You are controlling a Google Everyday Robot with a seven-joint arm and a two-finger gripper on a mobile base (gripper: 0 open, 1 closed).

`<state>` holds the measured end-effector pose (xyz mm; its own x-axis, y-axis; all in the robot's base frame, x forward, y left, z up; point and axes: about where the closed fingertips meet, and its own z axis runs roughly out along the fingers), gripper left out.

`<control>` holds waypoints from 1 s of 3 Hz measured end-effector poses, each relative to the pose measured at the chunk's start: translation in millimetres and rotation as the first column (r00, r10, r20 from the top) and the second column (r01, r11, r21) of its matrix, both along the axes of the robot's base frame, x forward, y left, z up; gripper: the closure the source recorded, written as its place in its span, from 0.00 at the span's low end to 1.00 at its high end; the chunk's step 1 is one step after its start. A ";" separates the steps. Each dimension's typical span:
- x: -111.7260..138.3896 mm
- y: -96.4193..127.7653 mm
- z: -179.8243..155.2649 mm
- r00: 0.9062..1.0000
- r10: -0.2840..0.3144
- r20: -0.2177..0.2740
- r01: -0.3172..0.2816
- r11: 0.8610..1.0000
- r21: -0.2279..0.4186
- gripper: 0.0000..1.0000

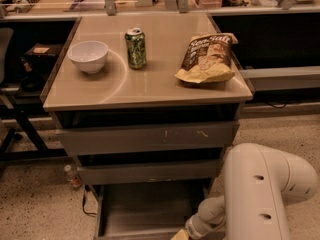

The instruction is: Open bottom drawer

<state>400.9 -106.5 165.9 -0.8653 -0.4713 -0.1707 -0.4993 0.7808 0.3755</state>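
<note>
The bottom drawer (145, 209) stands pulled out toward me at the foot of the cabinet, and its shallow grey tray shows open from above. Its front panel lies at the lower edge of the view, mostly cut off. My gripper (179, 235) is at the drawer's front right corner, at the very bottom of the view and partly out of frame. My white arm (260, 194) reaches down to it from the right. The wide scratched top drawer (147, 138) and the middle drawer (147, 172) are shut above.
On the tan cabinet top (150, 91) stand a white bowl (88, 55), a green can (135, 47) and a chips bag (207, 59). A small bottle (71, 176) and a cable lie on the speckled floor to the left. Shelving runs behind.
</note>
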 end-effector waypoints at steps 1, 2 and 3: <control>-24.7 -17.7 7.3 0.999 -0.021 -0.033 0.021 1.000 -0.014 0.00; -82.0 -45.3 29.9 0.996 -0.062 -0.065 0.061 0.998 -0.030 0.00; -85.0 -45.1 29.9 0.996 -0.061 -0.069 0.059 0.998 -0.030 0.00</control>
